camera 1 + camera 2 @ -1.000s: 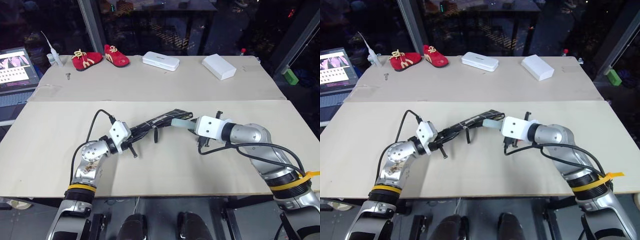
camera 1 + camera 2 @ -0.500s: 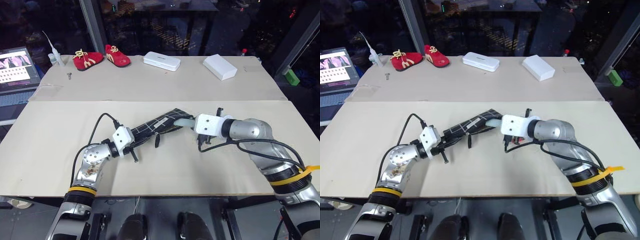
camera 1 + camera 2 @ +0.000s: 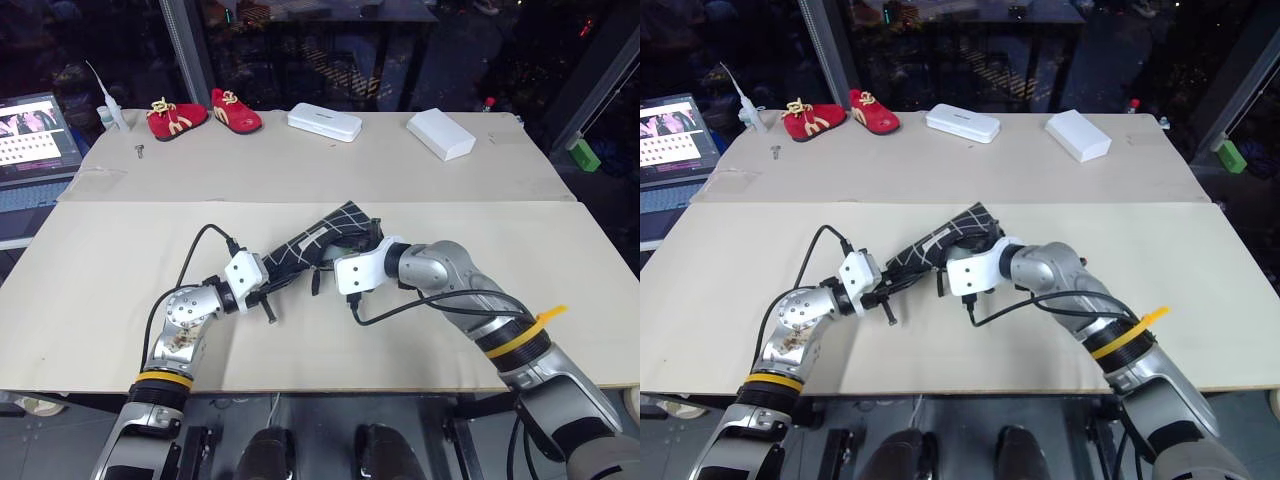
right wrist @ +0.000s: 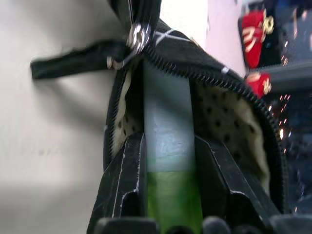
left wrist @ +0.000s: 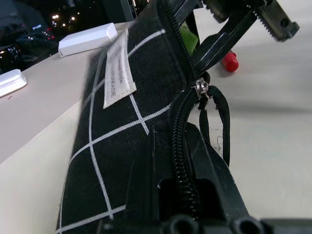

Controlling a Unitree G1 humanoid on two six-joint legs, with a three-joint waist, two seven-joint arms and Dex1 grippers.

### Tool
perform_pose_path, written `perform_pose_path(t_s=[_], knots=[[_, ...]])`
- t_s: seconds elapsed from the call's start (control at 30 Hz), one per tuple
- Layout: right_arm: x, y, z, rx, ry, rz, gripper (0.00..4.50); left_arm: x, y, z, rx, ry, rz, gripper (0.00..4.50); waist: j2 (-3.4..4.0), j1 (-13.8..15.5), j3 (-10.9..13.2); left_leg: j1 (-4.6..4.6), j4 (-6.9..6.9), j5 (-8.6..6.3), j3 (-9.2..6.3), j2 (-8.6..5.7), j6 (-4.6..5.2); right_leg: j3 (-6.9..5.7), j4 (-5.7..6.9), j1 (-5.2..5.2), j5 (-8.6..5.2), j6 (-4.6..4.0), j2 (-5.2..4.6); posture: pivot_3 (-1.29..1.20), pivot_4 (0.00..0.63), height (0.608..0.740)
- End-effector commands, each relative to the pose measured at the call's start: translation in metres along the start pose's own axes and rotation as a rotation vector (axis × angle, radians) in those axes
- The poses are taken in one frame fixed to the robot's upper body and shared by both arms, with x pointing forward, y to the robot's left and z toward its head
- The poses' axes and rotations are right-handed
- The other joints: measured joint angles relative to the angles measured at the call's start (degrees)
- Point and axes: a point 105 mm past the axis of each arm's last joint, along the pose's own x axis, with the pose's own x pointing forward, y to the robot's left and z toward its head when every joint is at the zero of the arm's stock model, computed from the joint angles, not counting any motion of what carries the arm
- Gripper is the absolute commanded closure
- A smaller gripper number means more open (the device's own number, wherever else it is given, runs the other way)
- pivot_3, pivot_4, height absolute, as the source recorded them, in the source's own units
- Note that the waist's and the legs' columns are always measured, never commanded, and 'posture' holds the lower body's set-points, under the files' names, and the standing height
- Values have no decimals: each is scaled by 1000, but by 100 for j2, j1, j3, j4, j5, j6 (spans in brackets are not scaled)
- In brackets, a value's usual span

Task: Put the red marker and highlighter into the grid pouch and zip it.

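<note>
While the pouch is open and being loaded, the job looks roughly half done, as I judge it. Starting at the left, the left gripper is clamped tight on the lower end of the grid pouch, holding it up off the table so it slants toward two o'clock from the fingers. In the left wrist view the zipper pull sits partway along the teeth, its strap dangling, so the mouth beyond it stands open.

Moving right, the right gripper is at that open mouth, its fingers partly closed on the highlighter, whose pale barrel is already pushed inside the dotted lining while the green end remains between the fingers.

A small red cap end shows past the pouch in the left wrist view; whether it is the red marker lying outside, I cannot tell for sure. What is left, I'd say: letting the highlighter go, settling the marker, and zipping up.
</note>
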Motion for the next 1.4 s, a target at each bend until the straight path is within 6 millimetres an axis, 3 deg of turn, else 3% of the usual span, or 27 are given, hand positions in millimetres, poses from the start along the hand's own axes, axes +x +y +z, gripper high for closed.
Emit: perform_pose_path(t_s=[0.03, 0.1, 0.33, 0.47, 0.53, 0.63, 0.73, 0.87, 1.0, 1.2, 1.4], knots=[[2, -13, 20, -37, -132, -52, 3482, 5, 3, 15, 23, -64, 0, 4500, 0, -4, 0, 1, 0, 0, 0, 0, 0, 0, 1, 1, 0, 0, 0, 0, 150, 740], [0, -14, 14, -16, -121, -59, 2482, 4, 4, 15, 19, -64, 5, 4500, 0, -16, 0, 3, 0, 0, 1, 1, 0, 1, 4, 0, 0, 0, 0, 0, 150, 740], [-16, -34, -9, 144, -86, -129, 253, 2, 5, 13, 4, -65, 24, 4500, 0, -46, 0, 7, 1, 0, -2, 2, -1, 3, 40, 1, 0, -1, -1, 0, 150, 740], [-37, -41, -18, 251, -119, -128, 253, 1, 7, 14, -5, -68, 37, 4500, 0, -43, 0, 9, 1, 0, -6, 2, 0, 3, 39, 1, 0, -1, -1, 0, 150, 740], [-61, -43, -16, 422, -215, -97, 253, 2, 7, 13, -6, -68, 40, 4500, 0, -24, 0, 9, 1, 0, -8, 2, 0, 3, 39, 2, 0, -1, -1, 0, 150, 740], [-108, -23, -10, 795, -313, 147, 253, 1, 6, 14, -6, -69, 46, 4500, 0, 61, 0, 2, 1, -2, -18, 7, 4, -1, 36, 6, 0, -1, -4, 0, 150, 740], [-132, -14, -23, 913, -260, 244, 253, 0, 6, 13, -9, -67, 50, 4500, 0, 91, 0, 5, 4, -8, -32, 4, 13, 2, 34, 8, 0, -1, -18, 0, 150, 740], [-125, -14, -69, 850, -84, 156, 253, 0, 5, 12, -10, -65, 53, 4500, -1, -4, 0, 38, 13, -14, -18, 5, 21, 8, 5, 26, 5, -11, -14, 0, 150, 740], [-113, 0, -99, 809, 11, 184, 253, -2, 5, 12, -8, -63, 62, 4500, -1, -42, 0, 42, 11, -8, -11, 5, 12, 22, 22, 18, 2, -12, -4, 0, 150, 740], [-98, 16, -126, 778, 94, 221, 253, -5, 4, 13, -2, -61, 74, 4500, -1, -41, 1, 23, 11, -4, 12, 1, 5, 35, 33, -3, -2, -4, -4, 0, 150, 740], [-98, 24, -143, 813, 164, 240, 253, -11, 7, 13, 4, -51, 92, 4500, 0, -34, 1, 24, 12, -4, 14, 2, 6, 34, 30, 0, -2, -4, -9, 0, 150, 740]])
